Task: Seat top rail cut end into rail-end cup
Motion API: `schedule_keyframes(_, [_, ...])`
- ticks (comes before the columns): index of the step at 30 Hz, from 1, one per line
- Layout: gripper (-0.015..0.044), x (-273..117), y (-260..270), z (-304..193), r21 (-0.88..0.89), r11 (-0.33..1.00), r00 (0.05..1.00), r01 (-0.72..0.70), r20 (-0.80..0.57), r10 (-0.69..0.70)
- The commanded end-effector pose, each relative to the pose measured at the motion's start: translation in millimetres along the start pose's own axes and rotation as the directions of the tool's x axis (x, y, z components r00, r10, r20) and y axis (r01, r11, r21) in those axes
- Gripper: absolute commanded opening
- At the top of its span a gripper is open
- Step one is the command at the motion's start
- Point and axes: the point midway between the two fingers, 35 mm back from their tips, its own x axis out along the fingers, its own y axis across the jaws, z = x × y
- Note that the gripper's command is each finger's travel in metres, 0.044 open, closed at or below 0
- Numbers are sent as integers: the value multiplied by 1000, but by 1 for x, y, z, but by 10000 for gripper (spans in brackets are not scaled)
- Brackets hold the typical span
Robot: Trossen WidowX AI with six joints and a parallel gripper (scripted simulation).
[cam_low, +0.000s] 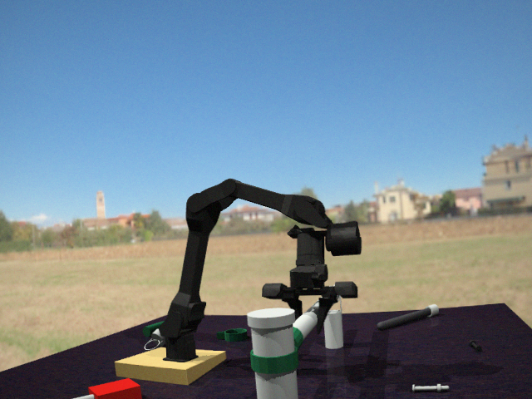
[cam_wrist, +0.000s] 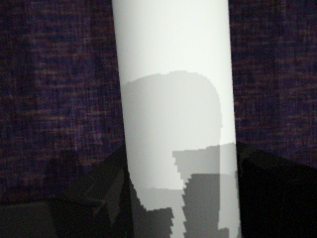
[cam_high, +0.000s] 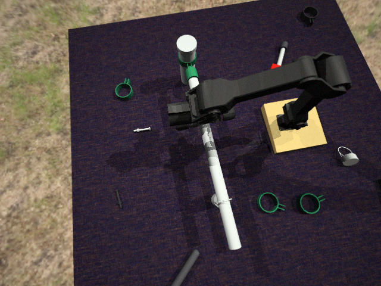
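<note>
The white rail (cam_high: 219,181) (cam_low: 306,325) (cam_wrist: 173,40) runs through the wire loop (cam_high: 229,199) on the short white post (cam_low: 333,332). Its other end is inside the mouth of the green rail-end cup (cam_high: 191,72) (cam_low: 297,337); how deep it sits is hidden. The cup hangs on the green brace band (cam_high: 181,60) (cam_low: 273,362), which is around the big post (cam_low: 274,339) a little below its white cap (cam_high: 186,43) (cam_low: 270,316). My gripper (cam_low: 309,318) (cam_wrist: 180,198) is shut on the rail, between cup and loop. The arm hides the fingers in the top view.
A yellow base block (cam_high: 295,138) (cam_low: 150,371) carries the arm. A red-headed tool (cam_high: 275,66) (cam_low: 115,390) lies behind it. Loose green bands (cam_high: 259,202) (cam_high: 299,203) (cam_high: 116,92), a loop cap (cam_high: 349,159), a white bolt (cam_high: 141,130) (cam_low: 429,388) and a grey tube (cam_high: 186,267) (cam_low: 403,317) lie around.
</note>
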Motion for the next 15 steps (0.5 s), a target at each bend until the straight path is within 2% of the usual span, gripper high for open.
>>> schedule_keyframes(1, [0,0,0,5,3,1000,1000,0,15,0])
schedule_keyframes(15, [0,0,0,0,0,1000,1000,0,0,0])
